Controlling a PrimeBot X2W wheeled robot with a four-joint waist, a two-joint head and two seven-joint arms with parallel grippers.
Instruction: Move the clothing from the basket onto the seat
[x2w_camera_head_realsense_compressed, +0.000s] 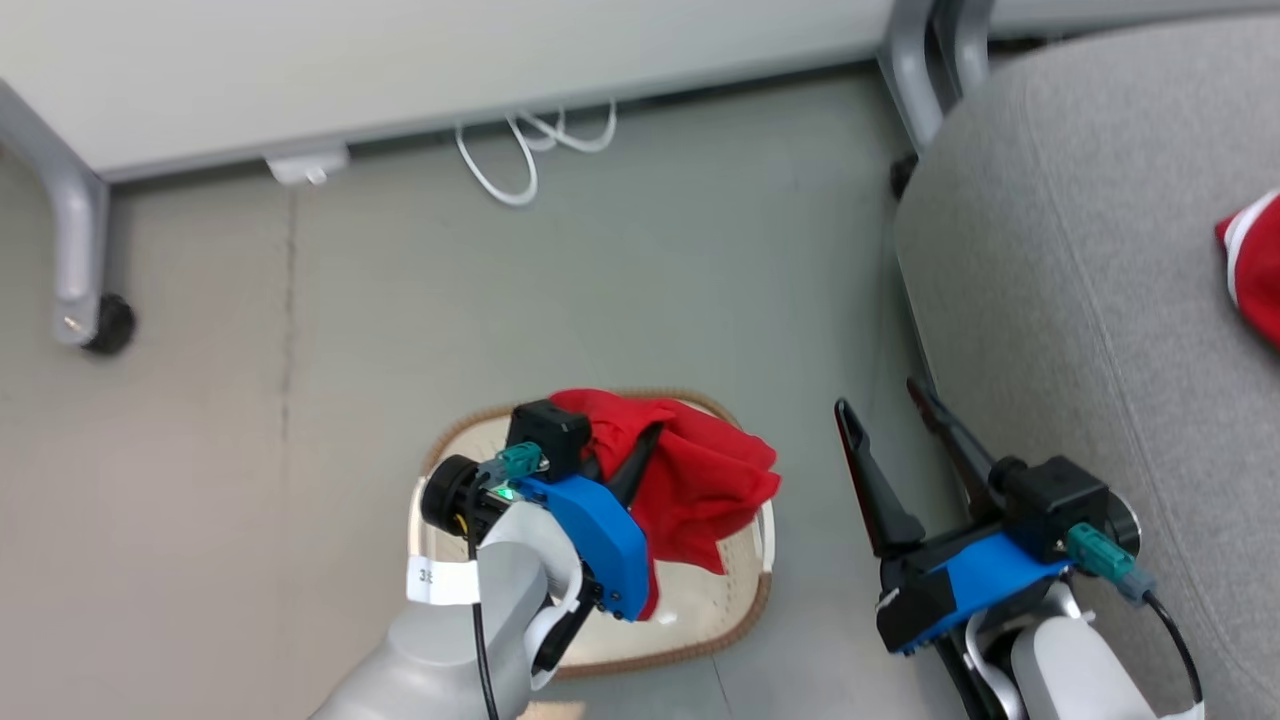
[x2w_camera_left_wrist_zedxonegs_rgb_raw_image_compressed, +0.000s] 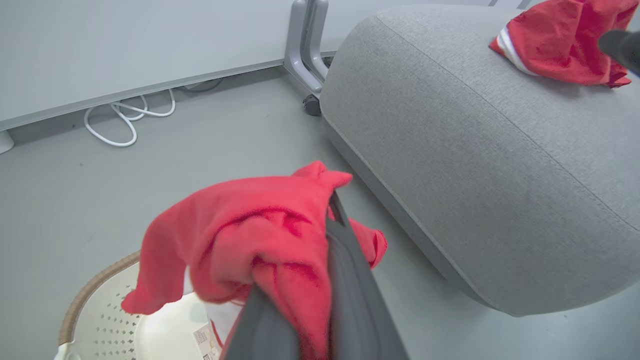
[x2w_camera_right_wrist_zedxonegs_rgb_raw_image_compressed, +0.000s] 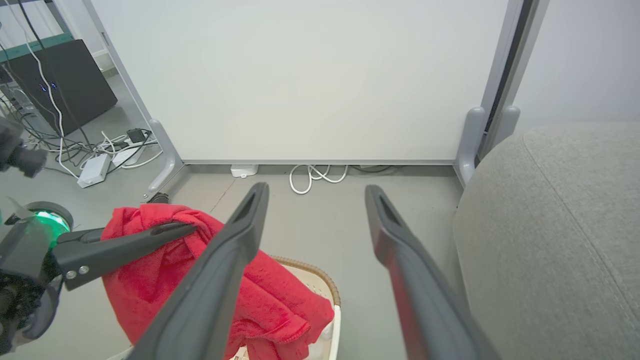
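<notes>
My left gripper (x2w_camera_head_realsense_compressed: 645, 445) is shut on a bright red piece of clothing (x2w_camera_head_realsense_compressed: 700, 480) and holds it lifted over the cream basket (x2w_camera_head_realsense_compressed: 700, 610); the cloth drapes down toward the basket. In the left wrist view the clothing (x2w_camera_left_wrist_zedxonegs_rgb_raw_image_compressed: 240, 235) hangs over my closed fingers (x2w_camera_left_wrist_zedxonegs_rgb_raw_image_compressed: 345, 260), with the basket (x2w_camera_left_wrist_zedxonegs_rgb_raw_image_compressed: 100, 310) below. My right gripper (x2w_camera_head_realsense_compressed: 885, 410) stands open and empty beside the grey seat (x2w_camera_head_realsense_compressed: 1080, 300). A second red garment with white trim (x2w_camera_head_realsense_compressed: 1255, 265) lies on the seat (x2w_camera_left_wrist_zedxonegs_rgb_raw_image_compressed: 475, 150). The right wrist view shows the right gripper (x2w_camera_right_wrist_zedxonegs_rgb_raw_image_compressed: 316, 194) open, with the clothing (x2w_camera_right_wrist_zedxonegs_rgb_raw_image_compressed: 200, 280) to its left.
A white partition panel (x2w_camera_head_realsense_compressed: 400, 60) on grey legs with castors (x2w_camera_head_realsense_compressed: 110, 325) runs along the back. A looped white cable (x2w_camera_head_realsense_compressed: 520, 150) lies on the floor beneath it. Grey floor (x2w_camera_head_realsense_compressed: 600, 290) separates basket, panel and seat. Cables and a power strip (x2w_camera_right_wrist_zedxonegs_rgb_raw_image_compressed: 95, 170) lie beyond the panel's left leg.
</notes>
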